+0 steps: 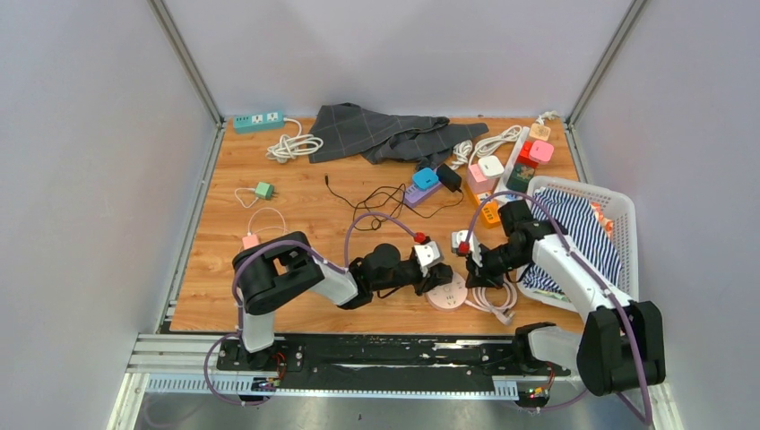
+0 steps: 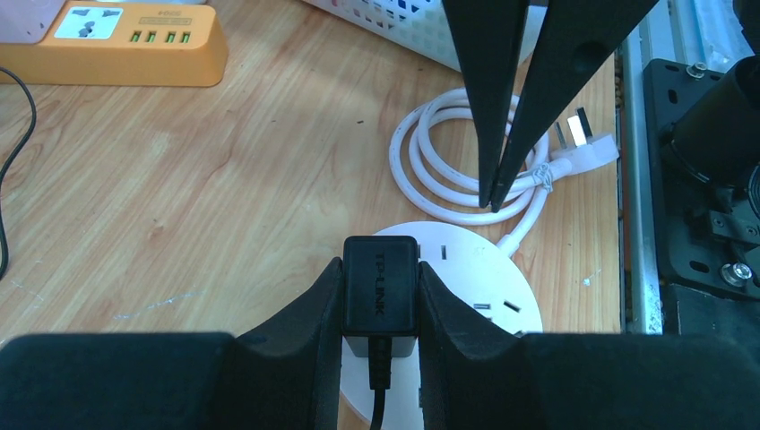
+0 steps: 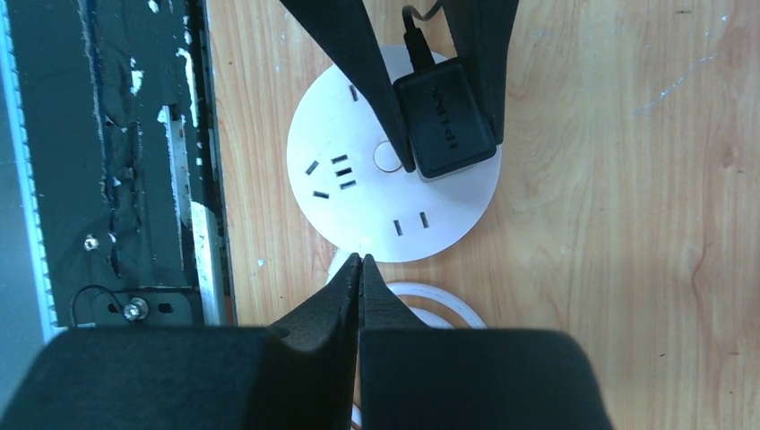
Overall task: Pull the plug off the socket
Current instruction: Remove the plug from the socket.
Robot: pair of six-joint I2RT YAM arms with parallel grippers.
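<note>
A round white socket [image 1: 446, 296] lies on the wooden table near the front edge. It also shows in the left wrist view [image 2: 488, 278] and the right wrist view [image 3: 358, 210]. A black TP-LINK plug [image 2: 381, 287] sits on its top face, with its black cable trailing back. My left gripper [image 2: 380, 266] is shut on the plug's two sides; in the top view it [image 1: 437, 276] is over the socket. My right gripper [image 3: 361, 258] is shut and empty, with its tips at the socket's rim, opposite the plug [image 3: 445, 121]. In the top view it [image 1: 472, 276] is at the socket's right.
The socket's coiled white cable [image 2: 439, 179] lies just to its right in the top view. An orange power strip [image 2: 116, 40] and a white basket [image 1: 623, 215] of striped cloth are nearby. The black base rail [image 3: 116, 134] runs along the table's near edge. More strips and grey cloth lie at the back.
</note>
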